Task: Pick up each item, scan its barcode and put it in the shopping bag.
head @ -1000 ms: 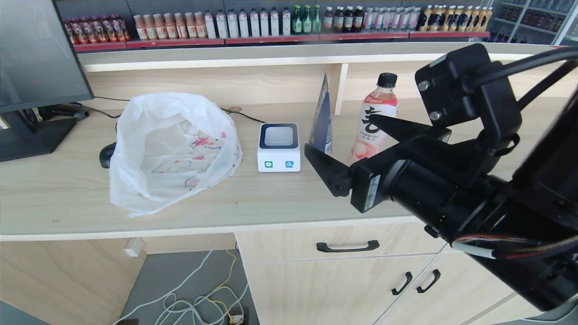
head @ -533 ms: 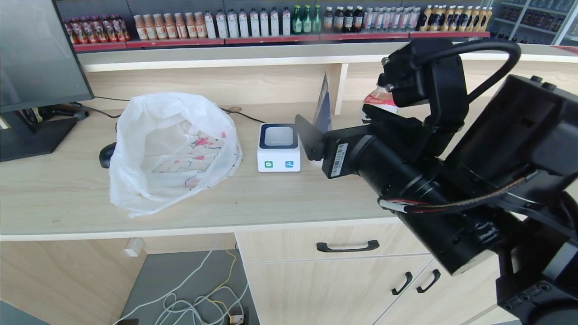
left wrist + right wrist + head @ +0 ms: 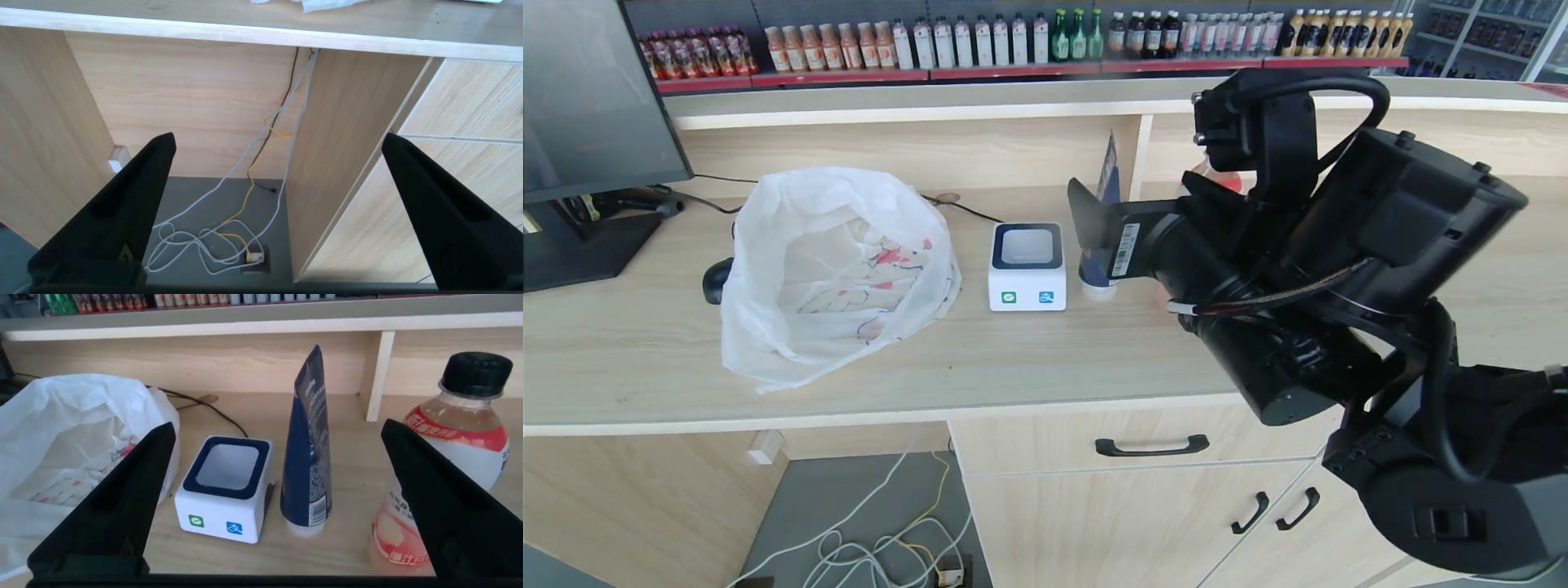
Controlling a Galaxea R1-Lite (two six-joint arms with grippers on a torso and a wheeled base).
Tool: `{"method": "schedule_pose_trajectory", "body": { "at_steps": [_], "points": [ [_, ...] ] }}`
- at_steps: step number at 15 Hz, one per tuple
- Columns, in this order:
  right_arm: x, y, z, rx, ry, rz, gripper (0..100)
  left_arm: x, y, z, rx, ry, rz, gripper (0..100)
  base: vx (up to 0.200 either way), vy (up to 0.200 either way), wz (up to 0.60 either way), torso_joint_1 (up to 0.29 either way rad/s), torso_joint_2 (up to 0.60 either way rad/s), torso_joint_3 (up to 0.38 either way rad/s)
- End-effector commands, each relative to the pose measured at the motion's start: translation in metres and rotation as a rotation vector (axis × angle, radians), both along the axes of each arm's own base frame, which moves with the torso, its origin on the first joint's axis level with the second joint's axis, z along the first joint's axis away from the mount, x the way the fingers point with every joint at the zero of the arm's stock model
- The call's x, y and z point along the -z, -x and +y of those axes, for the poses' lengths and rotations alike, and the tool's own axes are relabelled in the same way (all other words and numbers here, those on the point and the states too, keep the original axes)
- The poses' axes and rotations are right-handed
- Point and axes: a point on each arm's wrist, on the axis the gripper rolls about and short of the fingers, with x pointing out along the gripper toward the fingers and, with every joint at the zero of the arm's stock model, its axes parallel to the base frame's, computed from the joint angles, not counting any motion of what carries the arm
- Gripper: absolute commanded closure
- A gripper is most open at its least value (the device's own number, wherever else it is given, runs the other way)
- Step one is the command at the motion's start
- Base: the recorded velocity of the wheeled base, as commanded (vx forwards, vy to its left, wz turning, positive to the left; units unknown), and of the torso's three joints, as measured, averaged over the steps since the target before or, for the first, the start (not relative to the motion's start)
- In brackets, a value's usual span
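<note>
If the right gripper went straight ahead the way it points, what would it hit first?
Probably the upright blue tube, which sits nearly centred between the fingers of the open right gripper; depth is unclear.

Pincer (image 3: 278,429) is gaping wide; scanner (image 3: 225,490) & upright blue tube (image 3: 309,449) are standing ahead btwn its fingers, bottle (image 3: 458,429) & bag (image 3: 73,433) flanking them.

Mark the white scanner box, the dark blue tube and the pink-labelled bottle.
white square scanner box with dark-rimmed top (image 3: 225,468), right wrist view, on its pale top window.
dark blue upright plastic tube (image 3: 309,449), right wrist view, mid-body.
clear pink-labelled drink bottle with black cap (image 3: 476,373), right wrist view, on the cap.
</note>
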Motion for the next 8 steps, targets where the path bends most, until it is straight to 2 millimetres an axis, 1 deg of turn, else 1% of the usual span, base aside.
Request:
{"method": "schedule_pose_trajectory", "body": {
  "at_steps": [1,8],
  "points": [
    [0.001,-0.007,0.005,0.006,-0.003,-0.004,0,0.0,0.0,0.0,0.0,0.0,0.0,0,0.0,0.0,0.0,0.0,0.0,0.0],
    [-0.005,-0.029,0.011,0.041,-0.028,-0.03,0,0.0,0.0,0.0,0.0,0.0,0.0,0,0.0,0.0,0.0,0.0,0.0,0.0]
  ]
}}
